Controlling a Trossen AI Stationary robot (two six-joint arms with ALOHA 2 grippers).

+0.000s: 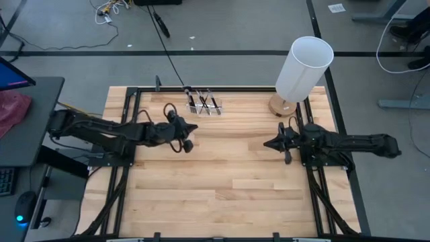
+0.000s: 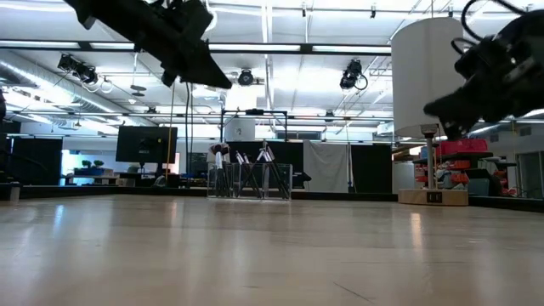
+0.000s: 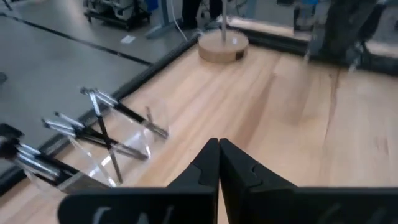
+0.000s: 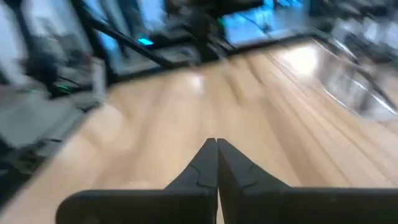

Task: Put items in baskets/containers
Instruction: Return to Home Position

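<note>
Hovering above table (image 1: pixel 222 181), left hand (image 1: pixel 193 128) clenched, empty, near clear organiser (image 1: pixel 203 106) at far table edge. Brushes (image 1: pixel 201 101) leaning crossed inside organiser. Right hand (image 1: pixel 267 143) also clenched, empty, near white cylinder (image 1: pixel 306 67).

A tall white cylinder (image 1: pixel 304 69) stands upright on a round wooden base (image 1: pixel 283 106) at the far right corner of the pale plank surface (image 1: pixel 228 181), which sits in a black metal frame (image 1: pixel 132 107). Off to the left, a dark desk (image 1: pixel 37 101) carries a crumpled red cloth (image 1: pixel 12 111); nearer the front lie a keyboard (image 1: pixel 5 180) and a mouse (image 1: pixel 25 205) glowing blue. Loose cables (image 1: pixel 111 9) trail over the grey floor (image 1: pixel 67 27) beyond, which is crossed by dark lines.
</note>
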